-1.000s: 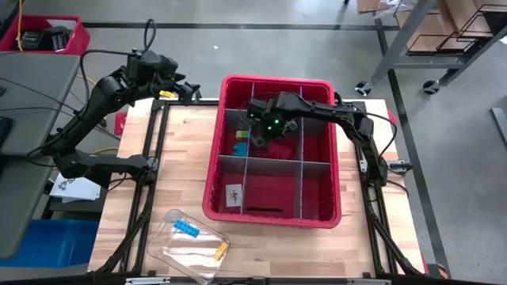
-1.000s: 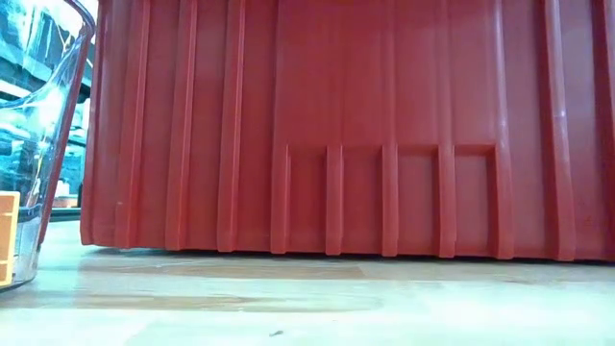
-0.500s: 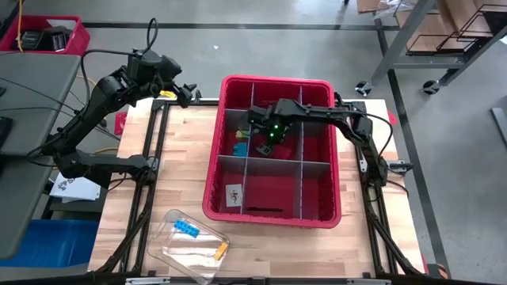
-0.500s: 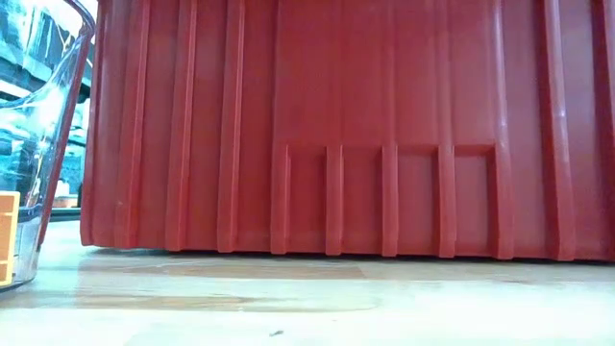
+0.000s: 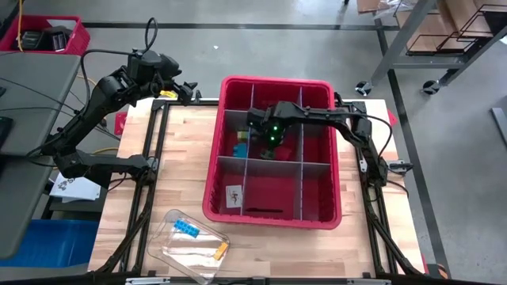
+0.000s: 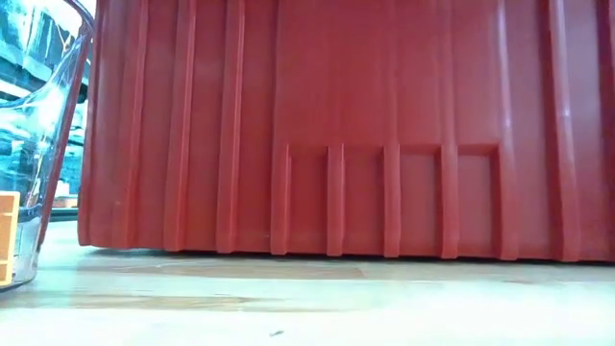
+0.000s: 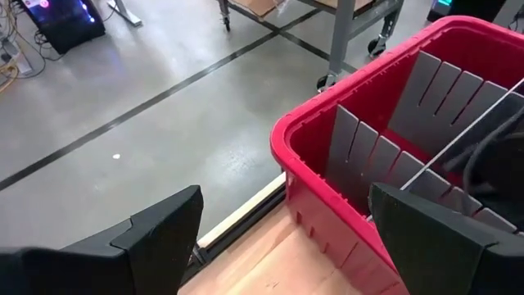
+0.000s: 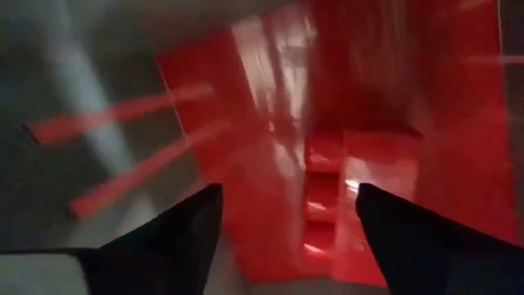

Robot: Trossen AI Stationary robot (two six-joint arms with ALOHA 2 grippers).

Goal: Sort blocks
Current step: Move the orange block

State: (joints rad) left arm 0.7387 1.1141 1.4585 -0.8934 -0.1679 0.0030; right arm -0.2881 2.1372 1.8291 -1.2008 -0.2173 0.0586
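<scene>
a clear plastic container (image 5: 190, 241) sits on the near left of the wooden table (image 5: 178, 166). inside it lie a blue block (image 5: 187, 229) and an orange block (image 5: 221, 250). the blue one is a flat studded strip with its long axis slanting across the container; the orange one is a short bar, its long axis tilted toward the far right. in the low view an orange block (image 6: 8, 238) shows at the left edge behind the clear wall.

beyond it stands the red bin (image 5: 238, 210), split by grey dividers (image 5: 273, 164). in its left middle compartment lie a blue block (image 5: 239, 148) and a green block (image 5: 242, 134), touching or nearly so; their long axes cannot be told. the right gripper (image 5: 268, 150) hangs in the centre middle compartment, fingers spread and holding nothing. its wrist view shows a red block (image 8: 323, 192), a studded strip running lengthwise away between the fingers, on the bin floor.

the left gripper (image 5: 188, 89) hovers off the far left corner of the bin, jaws released and empty.

compared with a second ago, the right gripper has moved lower into the compartment; the left arm has barely moved.
</scene>
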